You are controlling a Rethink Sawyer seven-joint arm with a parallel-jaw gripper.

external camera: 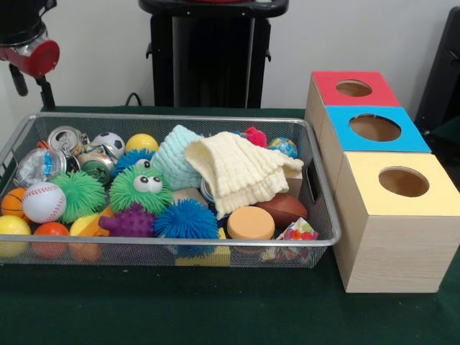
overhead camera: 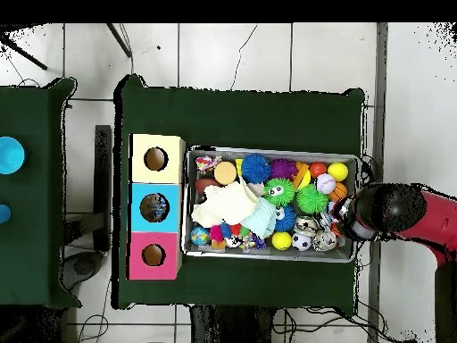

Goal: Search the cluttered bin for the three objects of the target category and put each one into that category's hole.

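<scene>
The wire-mesh bin (external camera: 180, 119) is full of toys and also shows in the overhead view (overhead camera: 268, 150). One clear, wrinkly plastic bottle (external camera: 37, 165) with a blue patch lies at its left end, next to two shiny cans (external camera: 66, 136). I cannot make out any other bottles; they may be hidden under the clutter. My gripper (external camera: 32, 80) hangs from the red and black arm above the bin's left end, clear of the objects. In the overhead view the arm (overhead camera: 393, 210) covers the bin's right end.
Three wooden boxes with round holes stand beside the bin: red-topped (external camera: 352, 88), blue-topped (external camera: 374, 128) and yellow-topped (external camera: 402, 183). A cream cloth (external camera: 237, 169) lies over the middle of the pile. Fuzzy balls, a baseball (external camera: 43, 201) and a brown football (external camera: 284, 208) fill the rest.
</scene>
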